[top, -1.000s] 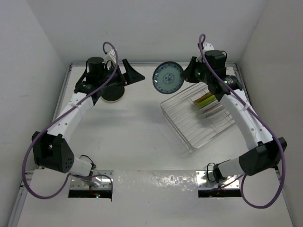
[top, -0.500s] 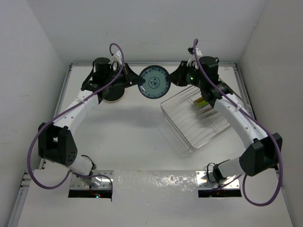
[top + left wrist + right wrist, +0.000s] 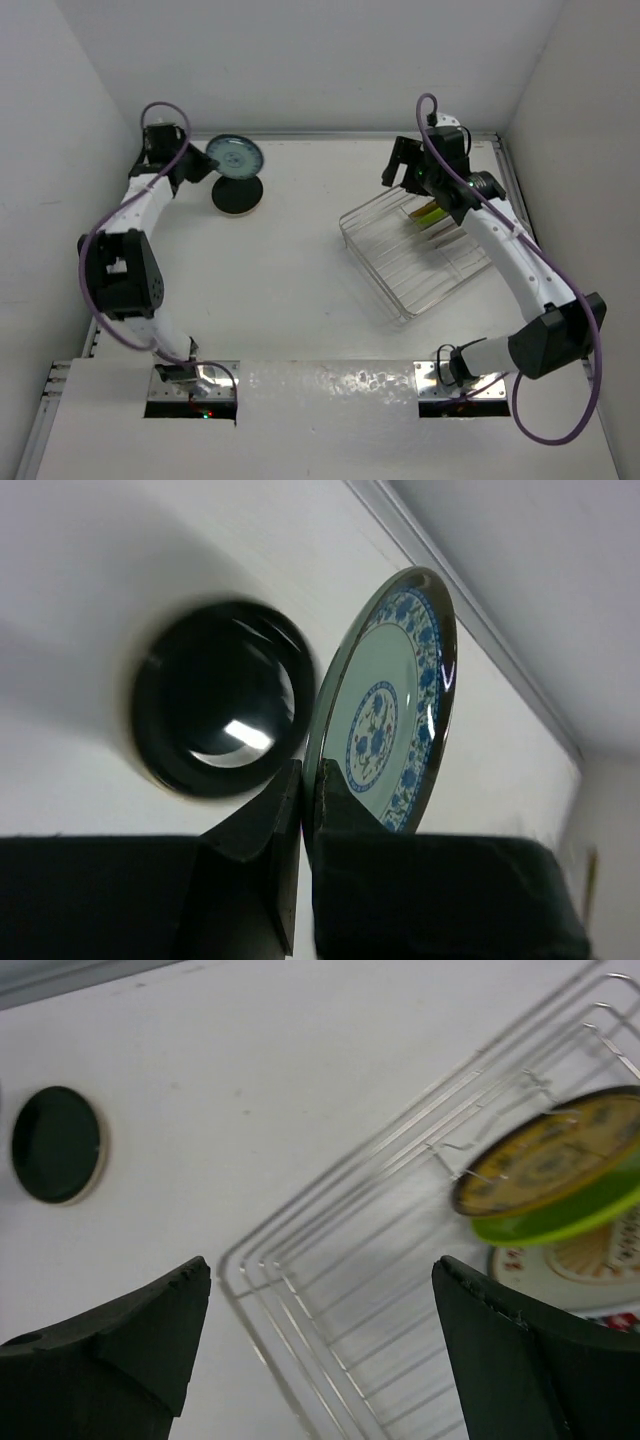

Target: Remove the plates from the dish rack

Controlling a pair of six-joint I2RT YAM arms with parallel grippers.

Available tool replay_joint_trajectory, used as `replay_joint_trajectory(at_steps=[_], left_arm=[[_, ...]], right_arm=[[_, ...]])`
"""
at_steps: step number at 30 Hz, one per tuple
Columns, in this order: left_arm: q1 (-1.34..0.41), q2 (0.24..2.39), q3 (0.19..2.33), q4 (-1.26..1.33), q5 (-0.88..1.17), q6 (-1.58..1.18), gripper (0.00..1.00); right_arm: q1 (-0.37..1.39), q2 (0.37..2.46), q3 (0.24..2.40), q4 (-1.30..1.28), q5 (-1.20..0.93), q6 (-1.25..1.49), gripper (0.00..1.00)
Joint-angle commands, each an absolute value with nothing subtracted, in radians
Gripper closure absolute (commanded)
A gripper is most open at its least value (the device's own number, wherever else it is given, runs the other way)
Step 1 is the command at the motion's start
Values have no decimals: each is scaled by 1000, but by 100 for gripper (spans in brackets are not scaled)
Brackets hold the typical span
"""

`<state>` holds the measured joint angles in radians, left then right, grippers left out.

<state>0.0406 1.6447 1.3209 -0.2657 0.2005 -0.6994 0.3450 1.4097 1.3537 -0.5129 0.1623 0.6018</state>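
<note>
Jaws on the left gripper (image 3: 306, 785) are pinched tight on the bottom rim of a blue-and-white plate (image 3: 385, 720) — it's held up on edge in the far left corner of the table (image 3: 300, 290), right by a black dish (image 3: 222, 695) that lies flat on the surface. Can't tell whether the plate touches the dish. The right gripper (image 3: 320, 1340) is spread wide with nothing between its fingers, hanging over the far left corner of the dish rack (image 3: 420, 265). The rack sits on the right half of the table, turned at an angle and well apart from the held plate. Several plates stand on edge near its far end — among them a yellow-orange plate (image 3: 550, 1155), a lime green plate (image 3: 565, 1215) tucked right against it, and a white plate (image 3: 590, 1260) with an orange pattern just behind those two.
</note>
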Motion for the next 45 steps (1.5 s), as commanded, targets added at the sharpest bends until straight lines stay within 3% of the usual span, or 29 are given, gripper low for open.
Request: replay_joint_trajectory(at_steps=[1,5,10,13,16,17,19,20,21,29,32,33,35,45], left_arm=[[136,1774,1442,-304,118,-733,100],[156,1931,1574,-374,103,-701,100],[169,1951,1522,-318,136,-715,100],[164,1948,1473,-285,166,-727,95],[144,1922,1419,-282,163,-726,76],[137,1914,1405,-281,157,-726,56],[123,1890,1364,-281,150,-727,33],[120,1884,1352,-285,150,-727,9],[120,1876,1344,-290,149,-727,0],[78,1671,1321,-379,97,-677,0],[45,1525,1316,-423,112,-620,0],[11,1443,1309,-426,115,-574,0],[-63,1369,1310,-452,82,-523,0],[-140,1132,1091,-508,29,-315,0]], right_arm=[[345,1318,1333,-600,320,552,11],[334,1255,1309,-627,365,506,6],[311,1275,1331,-661,367,462,3],[295,1321,1353,-692,319,454,3],[291,1361,1364,-692,302,453,3],[290,1374,1370,-693,295,453,3],[287,1425,1410,-710,288,448,2],[287,1445,1428,-719,287,446,1],[284,1468,1448,-730,291,445,1],[204,1676,1644,-813,390,537,2],[164,1709,1634,-776,406,597,12],[152,1713,1623,-764,432,619,20],[144,1726,1618,-756,452,638,28],[127,1740,1485,-684,471,736,39]])
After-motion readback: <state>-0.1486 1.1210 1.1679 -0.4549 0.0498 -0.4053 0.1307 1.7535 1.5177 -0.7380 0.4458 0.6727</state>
